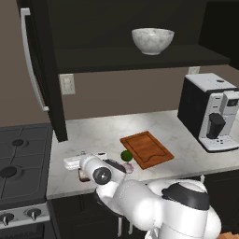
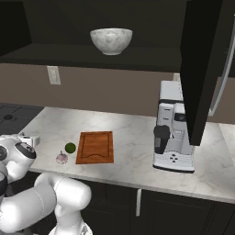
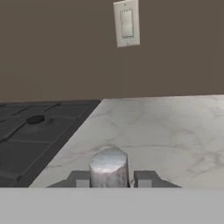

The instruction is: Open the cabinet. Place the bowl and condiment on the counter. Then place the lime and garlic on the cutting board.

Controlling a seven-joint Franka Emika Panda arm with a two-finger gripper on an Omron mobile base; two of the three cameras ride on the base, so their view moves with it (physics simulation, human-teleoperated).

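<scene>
The cabinet stands open, its left door and right door swung out. On its shelf sits the white marbled bowl. My gripper is low over the counter beside the stove, shut on the condiment; its white cap shows between my fingers. A dark-red part of the condiment shows under the hand. The lime and garlic lie on the counter just left of the cutting board.
A black gas stove borders the counter on the left. A coffee machine stands at the right, under the open right door. A wall outlet is on the back wall.
</scene>
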